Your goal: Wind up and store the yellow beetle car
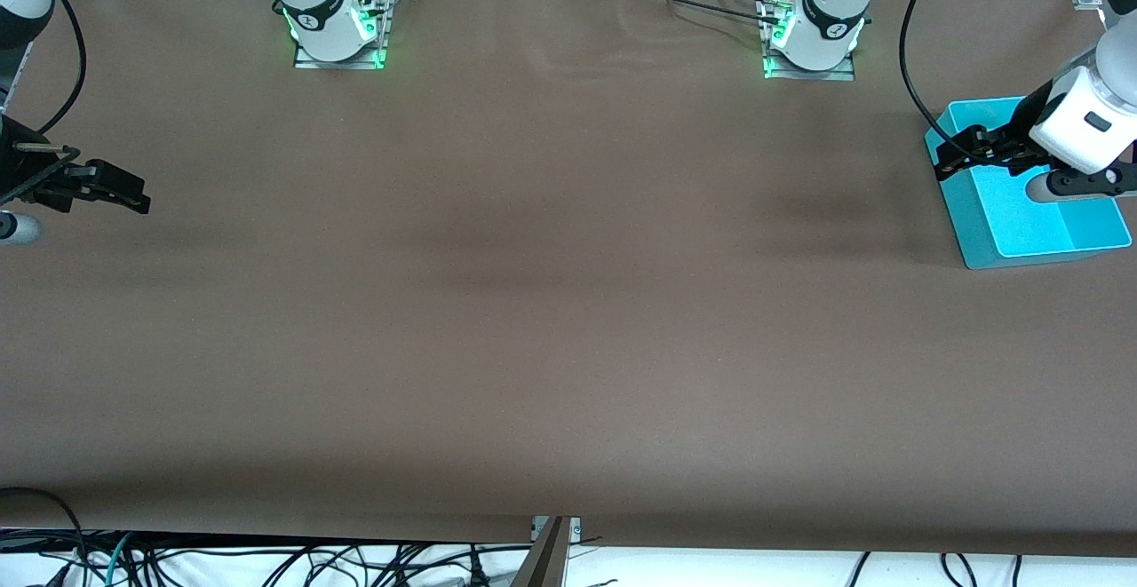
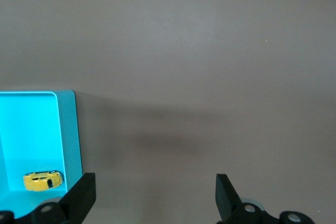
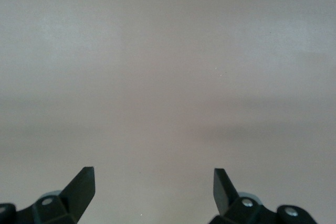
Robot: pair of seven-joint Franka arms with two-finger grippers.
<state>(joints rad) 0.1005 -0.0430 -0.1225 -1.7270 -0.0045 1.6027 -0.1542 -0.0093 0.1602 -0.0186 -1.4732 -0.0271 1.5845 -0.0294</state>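
Observation:
The yellow beetle car [image 2: 42, 181] lies inside the cyan bin [image 2: 70, 129], near one wall, and shows only in the left wrist view. In the front view the bin [image 1: 1021, 225] sits at the left arm's end of the table, and the left arm hides the car there. My left gripper [image 1: 952, 154] is open and empty, up over the bin's rim that faces the table's middle; its fingers [image 2: 84, 192] stand wide apart. My right gripper [image 1: 131, 196] is open and empty over bare table at the right arm's end, and it shows the same in its own wrist view [image 3: 154, 182].
The brown table cover [image 1: 568, 303] stretches between the two grippers. The two arm bases [image 1: 337, 27] stand along the edge farthest from the front camera. Cables hang below the nearest table edge [image 1: 266, 560].

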